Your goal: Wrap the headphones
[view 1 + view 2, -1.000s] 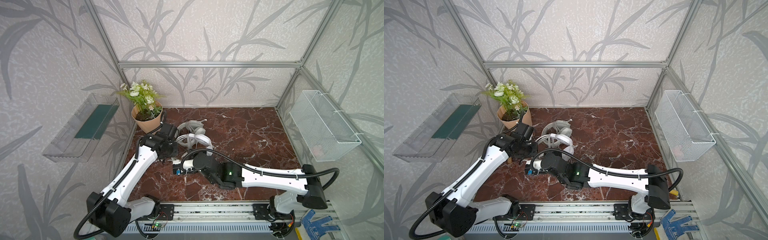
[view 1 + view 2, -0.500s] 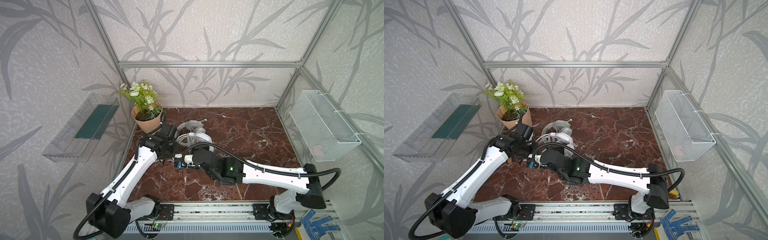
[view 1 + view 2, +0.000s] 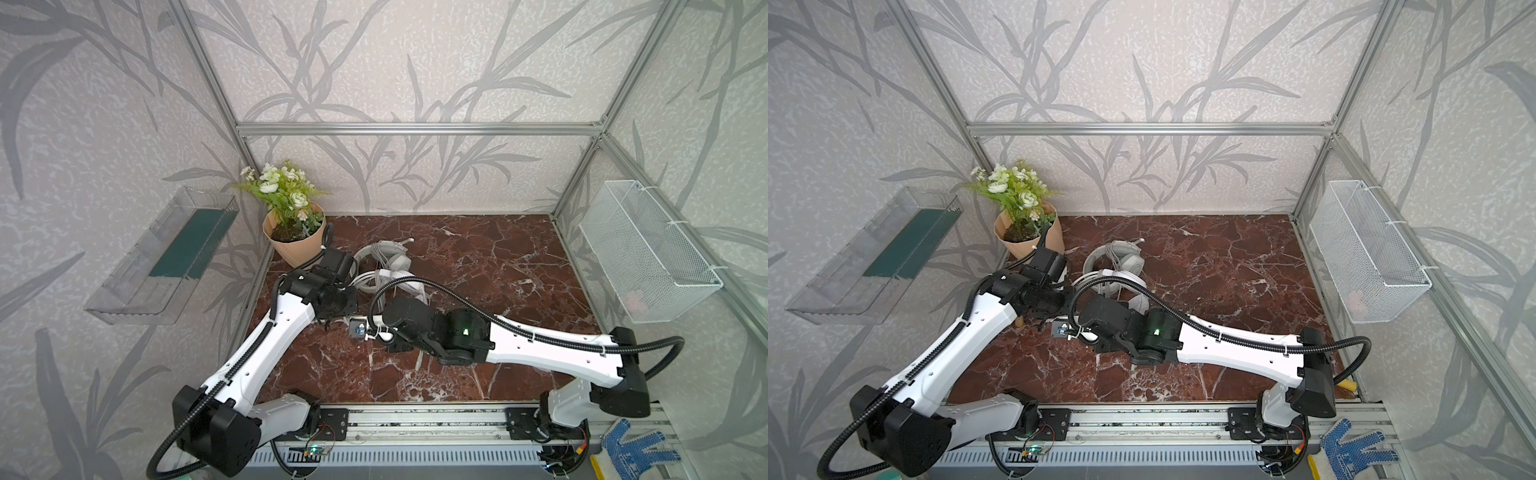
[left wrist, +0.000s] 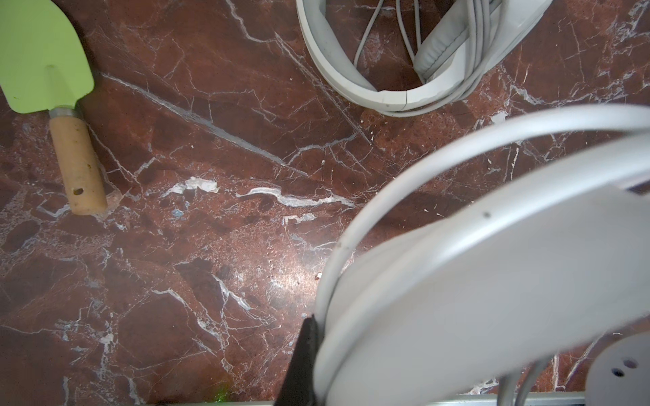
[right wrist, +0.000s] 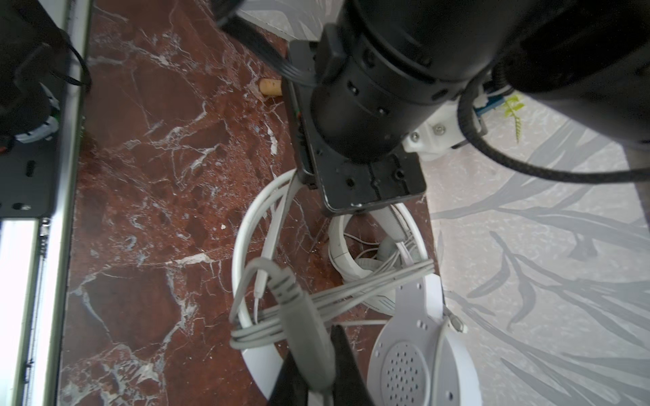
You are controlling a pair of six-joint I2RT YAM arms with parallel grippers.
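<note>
- I am watching the left gripper (image 4: 316, 330) pressing together on the band of the glossy white headset (image 4: 492, 274). One black finger is showing against the band, and the band is hiding the other.
- The right gripper (image 5: 313, 351) is pinching the grey moulded piece of the cable (image 5: 299, 309) between its two black fingers, just beside the headset's perforated round cup.
- Several turns of that cable are running across the open loop of the glossy band, from one side to the other.
- In both top views the glossy white headset is sitting towards the back-left corner of the worktop (image 3: 478, 257), between the two wrists, with the right arm reaching across the middle to it.
- The greyish-white headset (image 3: 390, 259) is lying flat just behind it, nearer the back edge and close to the flower pot (image 3: 297, 245) in the back-left corner. Cable strands are lying along its padded band.
- A green trowel (image 4: 45, 63) with a wooden handle is lying by the left edge, apart from both headsets.
- I am finding no brand on either headset that I can make out. A small white mark (image 3: 300, 277) on the left wrist and a blue tag (image 3: 359, 330) at the right wrist are too small for me to read.
</note>
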